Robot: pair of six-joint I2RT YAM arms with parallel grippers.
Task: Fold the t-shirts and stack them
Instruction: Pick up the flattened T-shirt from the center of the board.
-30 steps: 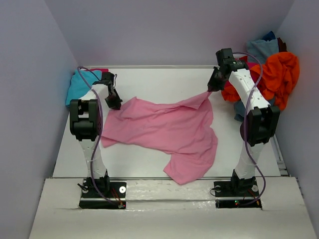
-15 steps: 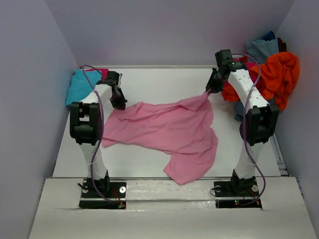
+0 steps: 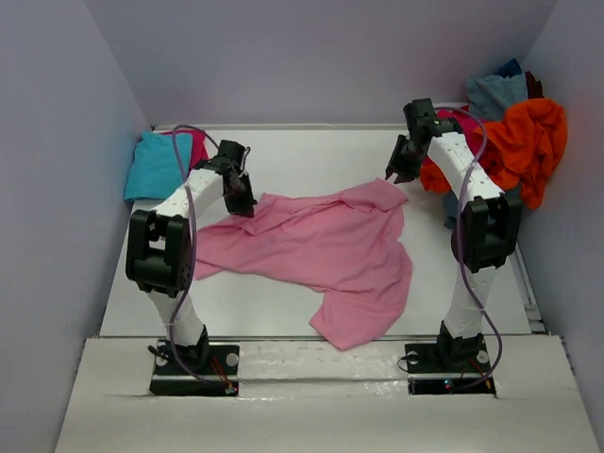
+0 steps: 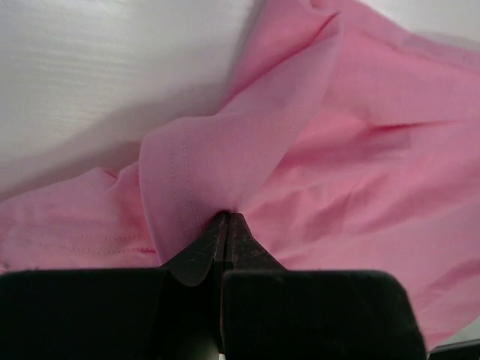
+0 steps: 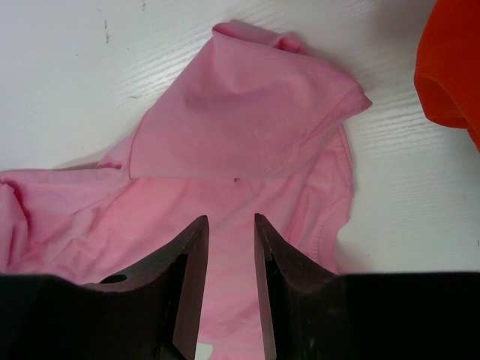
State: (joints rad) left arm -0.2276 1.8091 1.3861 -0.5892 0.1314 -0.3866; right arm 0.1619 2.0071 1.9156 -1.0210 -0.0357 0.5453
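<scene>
Cloth from the light pink t-shirt [image 4: 247, 150] is pinched in the left gripper [image 4: 227, 219], whose jaws are fully closed on a hemmed fold. In the top view that grip sits at the shirt's upper left edge. The garment lies rumpled across the middle of the table [image 3: 311, 151], its long axis running from centre left down to the lower right of the frame.

The right gripper [image 5: 231, 221] hangs with its jaws partly apart and nothing between them. The sleeve [image 5: 247, 120] lies flat on the table just ahead of those fingertips, toward the top of the wrist view, its stitched cuff pointing to the upper right. The right arm is clearly the nearer one to that sleeve.

The orange t-shirt [image 3: 533, 142] is heaped at the right edge, near the sleeve but apart from it. Any re-grip there should probably stay on the pink cuff.
</scene>
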